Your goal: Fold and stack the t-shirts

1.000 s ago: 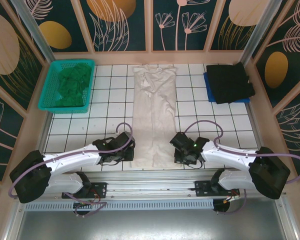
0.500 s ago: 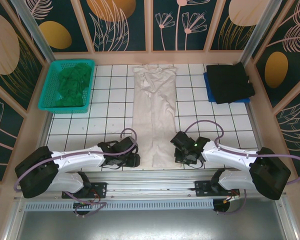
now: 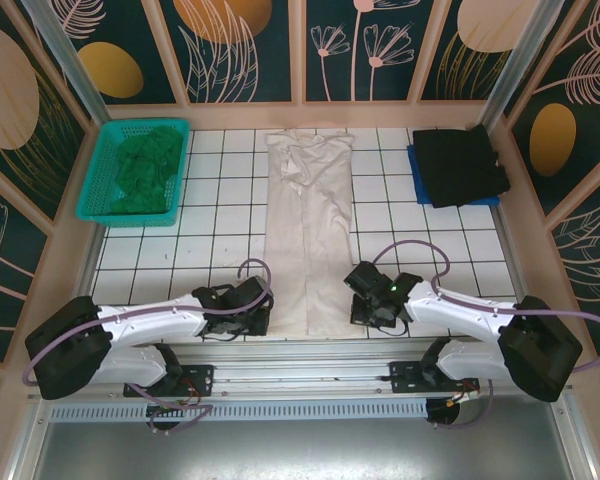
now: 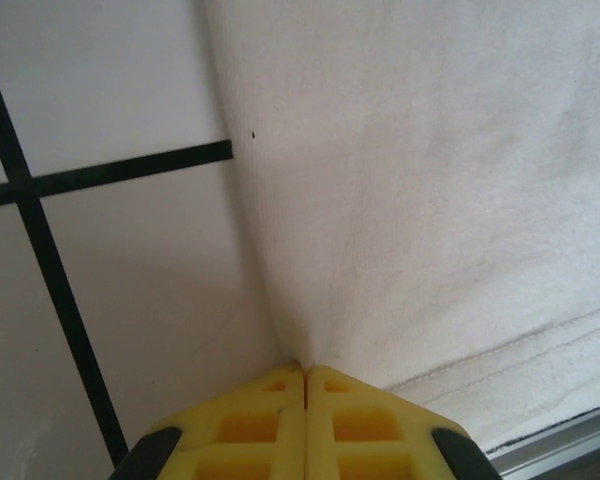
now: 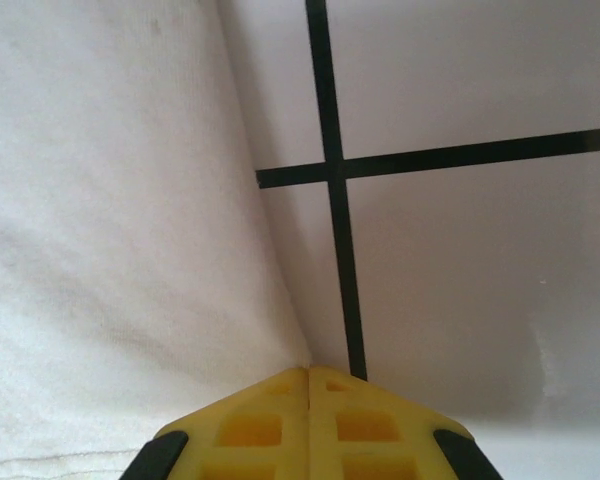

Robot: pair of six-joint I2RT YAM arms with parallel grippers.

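Handling first: cream t-shirt (image 3: 308, 230) is soft, light, floppy cloth w/ no stiffness, so it'll sag and drag wherever it isn't held. It lies as a long narrow strip down the middle of the table (image 3: 210, 240), sides already turned in, running from the far wall to the near edge. Best hold is the two near corners at the hem, one per side, so the strip lifts evenly.

Both hands are there. Left hand (image 3: 258, 314) is at the near-left corner, fully closed, w/ the cloth edge tenting up into its yellow tips in the left wrist view. Right hand (image 3: 366, 306) is at the near-right corner, also fully closed, cloth edge running into its tips. Both look pinched on fabric, prob just a thin bite.

Judgement: thin pinch on smooth knit could slip if pulled fast; uneven lift would skew the fold.

Room: bare tiles either side of the strip, plenty of space to carry the hem away twd the far end. Metal rail (image 4: 570, 440) sits just beside the hem, so little room nearer in.

Further out: black t-shirt (image 3: 460, 165) folded on a blue mat (image 3: 414, 162) at far right; green t-shirt (image 3: 145, 170) bunched in the teal basket (image 3: 125, 218) at far left, both well apart from the strip.
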